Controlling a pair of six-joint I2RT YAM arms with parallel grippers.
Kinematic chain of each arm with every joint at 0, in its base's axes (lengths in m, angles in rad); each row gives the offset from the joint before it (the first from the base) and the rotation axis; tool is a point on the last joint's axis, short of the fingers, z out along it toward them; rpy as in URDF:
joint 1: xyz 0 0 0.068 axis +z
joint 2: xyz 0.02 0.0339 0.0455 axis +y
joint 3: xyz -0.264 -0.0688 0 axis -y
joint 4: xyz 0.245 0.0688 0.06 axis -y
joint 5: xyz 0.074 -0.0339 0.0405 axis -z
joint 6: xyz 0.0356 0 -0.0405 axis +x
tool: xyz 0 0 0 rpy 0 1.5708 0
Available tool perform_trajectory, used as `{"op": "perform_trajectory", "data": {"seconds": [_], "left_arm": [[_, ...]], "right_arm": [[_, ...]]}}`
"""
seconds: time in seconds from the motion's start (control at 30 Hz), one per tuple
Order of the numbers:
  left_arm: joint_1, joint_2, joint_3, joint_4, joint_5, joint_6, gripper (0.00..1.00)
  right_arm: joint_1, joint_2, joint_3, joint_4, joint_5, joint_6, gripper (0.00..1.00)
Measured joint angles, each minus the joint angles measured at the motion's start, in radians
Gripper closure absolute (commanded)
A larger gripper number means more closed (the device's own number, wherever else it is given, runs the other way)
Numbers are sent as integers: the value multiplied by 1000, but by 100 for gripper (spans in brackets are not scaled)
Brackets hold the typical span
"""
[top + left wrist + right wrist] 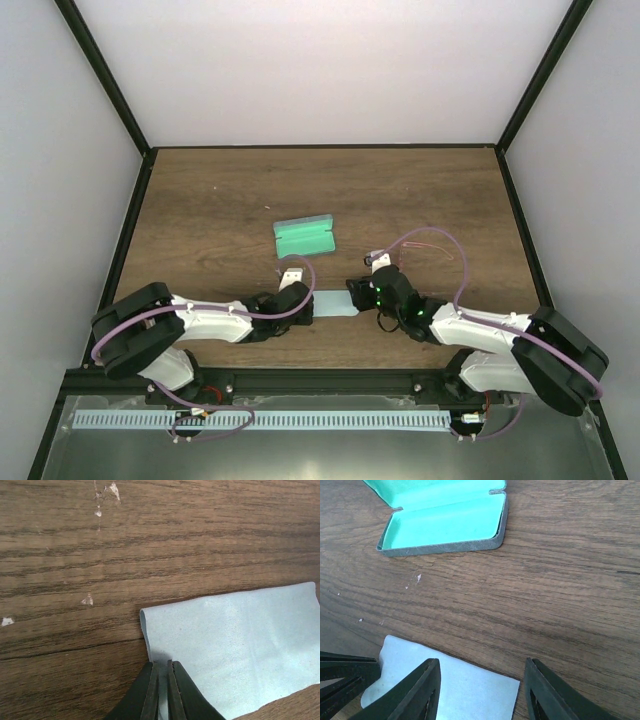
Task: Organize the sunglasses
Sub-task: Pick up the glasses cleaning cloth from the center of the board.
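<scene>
Pink-framed sunglasses show on the table just behind my right arm. An open sunglasses case [304,238] with a green lining lies mid-table; it also shows in the right wrist view [445,520]. A light blue cleaning cloth [335,303] lies flat on the table between the two arms. My left gripper [304,299] is shut on the cloth's left edge; in the left wrist view the jaws [162,669] pinch the cloth [235,645]. My right gripper [357,293] is open and empty just over the cloth's right end; its fingers [482,690] straddle the cloth's corner [470,692].
The wooden table [430,200] is walled by a black frame and white panels. The left gripper's fingers [340,680] show at the lower left of the right wrist view, close to the right gripper. A pink cable [430,240] loops over the right arm.
</scene>
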Motion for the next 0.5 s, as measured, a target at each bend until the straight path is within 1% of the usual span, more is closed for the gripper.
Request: {"op": "perform_trajectory", "data": {"seconds": [0.13, 0.37, 0.5], "left_arm": [[0, 0, 0, 2, 1, 0, 90], [0, 1, -1, 8, 1, -1, 85], [0, 4, -1, 16, 2, -1, 85]], "right_arm": [[0, 2, 0, 2, 0, 0, 53], [0, 8, 0, 7, -3, -1, 52], [1, 8, 0, 7, -3, -5, 52]]}}
